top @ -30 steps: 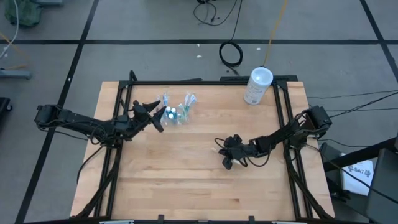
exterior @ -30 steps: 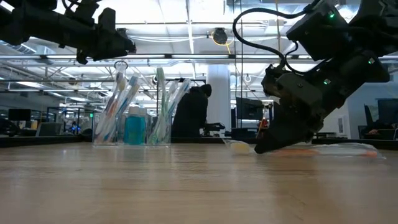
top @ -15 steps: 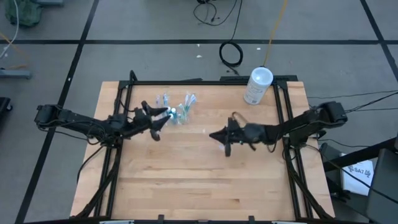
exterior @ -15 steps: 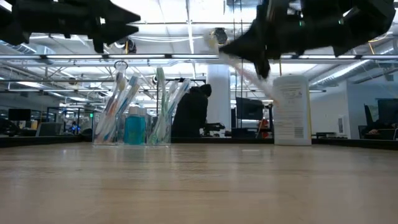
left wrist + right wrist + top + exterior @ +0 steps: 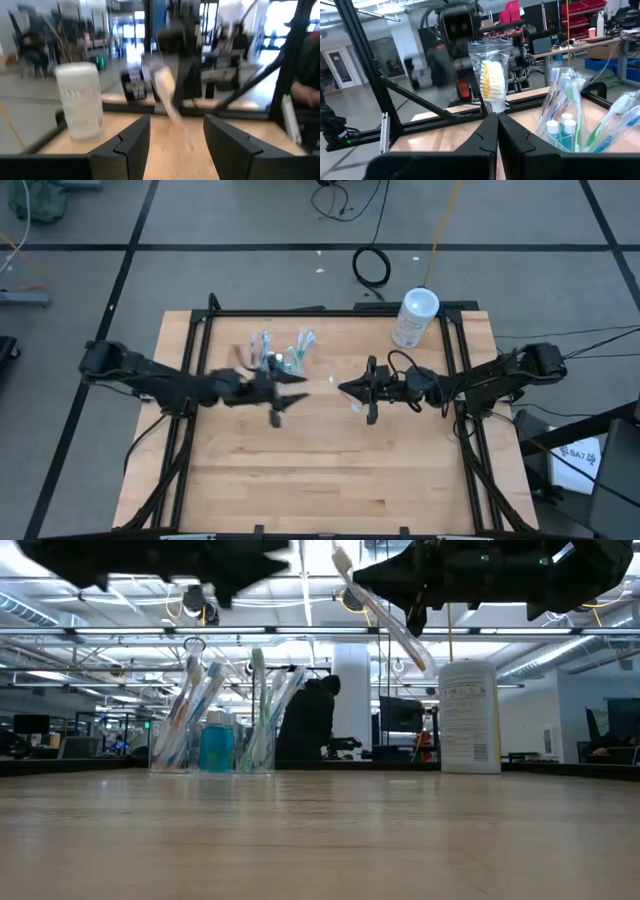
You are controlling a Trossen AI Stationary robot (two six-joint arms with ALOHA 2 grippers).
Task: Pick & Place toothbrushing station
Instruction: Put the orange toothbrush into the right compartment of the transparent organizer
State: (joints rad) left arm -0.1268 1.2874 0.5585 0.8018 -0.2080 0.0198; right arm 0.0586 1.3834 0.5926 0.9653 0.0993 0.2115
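From above, the right gripper point(image 5: 362, 391) hangs over the middle of the wooden table point(image 5: 330, 470), its 2 fingers pressed together on a wrapped toothbrush point(image 5: 357, 406) that shows there only as a pale sliver. The right wrist view fills in the detail: a yellow-bristled toothbrush point(image 5: 493, 85) sealed in a clear wrapper, pinched just below its head between the fingers point(image 5: 487, 132). The low view shows the same toothbrush point(image 5: 380, 610) raised well above the tabletop and slanting down from the gripper point(image 5: 415, 615).

The left gripper point(image 5: 283, 392) hovers just in front of the toothbrushing station point(image 5: 283, 355), blurred from overhead. Its spread fingers point(image 5: 132, 142) are plain in the left wrist view, with nothing between them; beyond them are the wrapped toothbrush point(image 5: 167, 92) and the white canister point(image 5: 80, 105).

The toothbrushing station stands toward the far-left part of the table. The low view shows it point(image 5: 225, 720) as clear cups holding several upright toothbrushes and a white-capped item, which the overhead view only hints at. The right wrist view catches the same cluster point(image 5: 575, 117) close by.

The white canister point(image 5: 414, 317) stands at the far-right corner, upright in the low view point(image 5: 469, 717). A person point(image 5: 305, 725) shows in the room behind.
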